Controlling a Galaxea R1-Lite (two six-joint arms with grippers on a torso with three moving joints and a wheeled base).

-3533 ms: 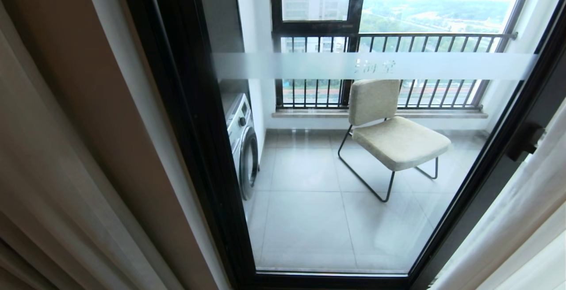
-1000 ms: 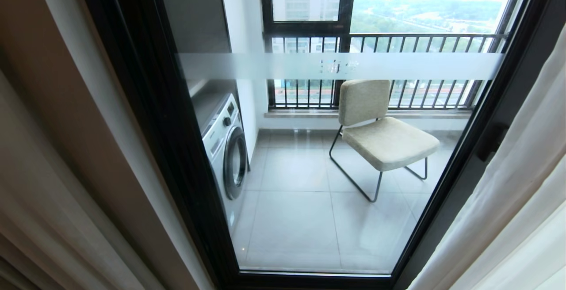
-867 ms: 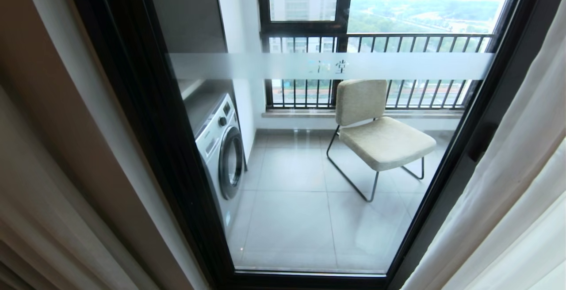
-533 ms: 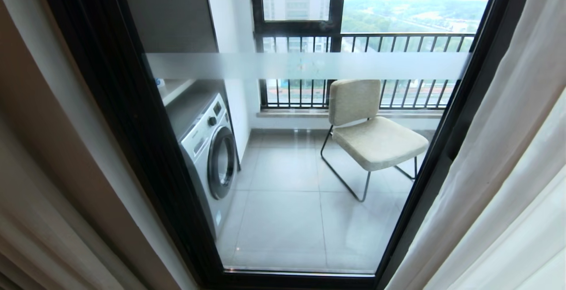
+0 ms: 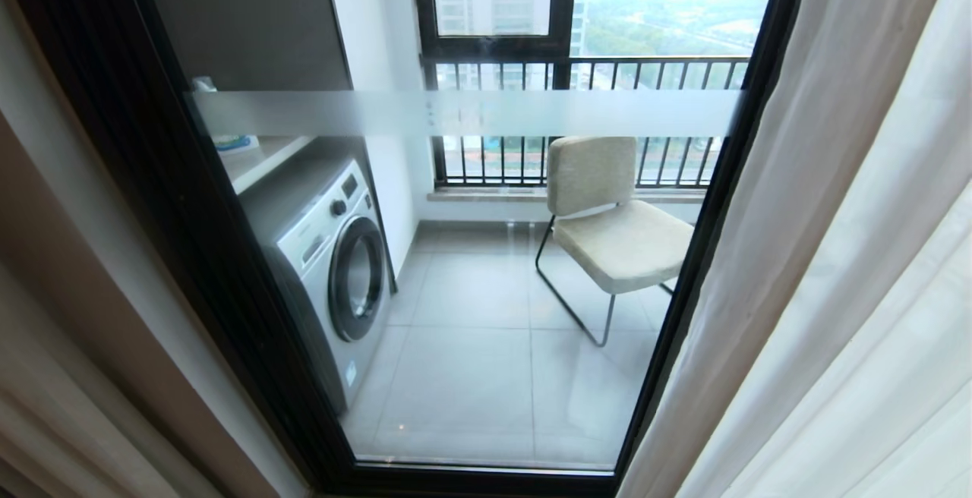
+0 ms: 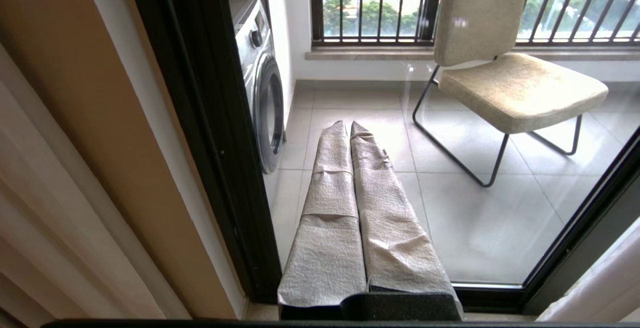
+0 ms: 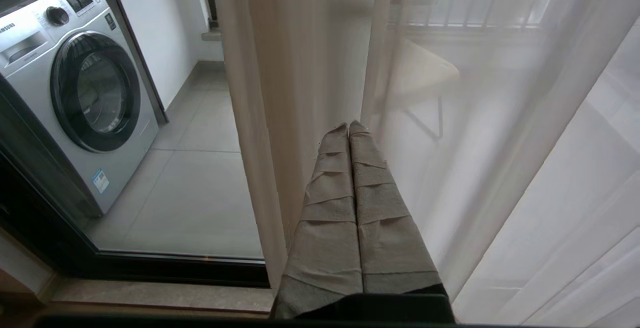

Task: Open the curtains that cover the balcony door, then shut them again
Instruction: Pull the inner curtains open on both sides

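Sheer white curtains (image 5: pixel 835 255) beside glass balcony door (image 5: pixel 471 270)

"SAMSUNG" in small letters on washing machine (image 7: pixel 75 83), upper front panel, beyond right tool (image 7: pixel 349 127); frosted band's characters unreadable.

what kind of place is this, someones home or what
Most likely a high-rise flat, seen from indoors at its balcony door: a washing machine and a padded chair stand on the tiled balcony, with curtains drawn aside.

white sheer curtains (image 5: pixel 835 255), black-framed balcony door (image 5: pixel 190 217), beige chair (image 5: pixel 619 244)
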